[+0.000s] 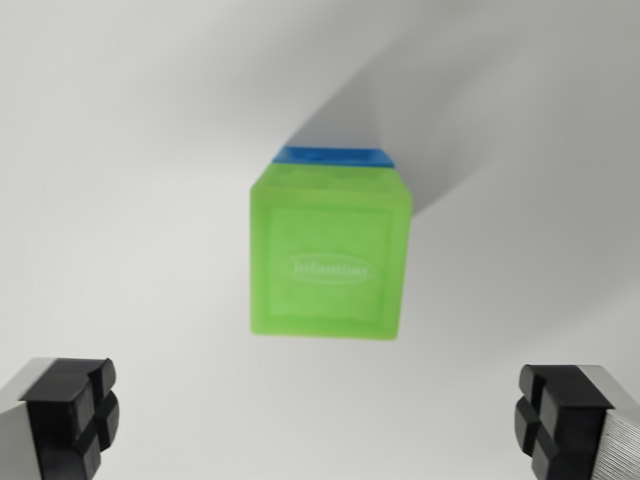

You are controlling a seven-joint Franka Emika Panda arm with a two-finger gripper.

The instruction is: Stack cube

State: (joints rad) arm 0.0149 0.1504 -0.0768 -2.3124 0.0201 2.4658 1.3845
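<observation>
Gripper jaws spread wide, holding nothing, pads clear of the green cube stacked on the blue cube.

The cube is translucent lime green, with a pale oval logo in white lettering on its face. A blue block peeks out behind it. The pads are black; the table is white.

"infantino" on green cube
</observation>
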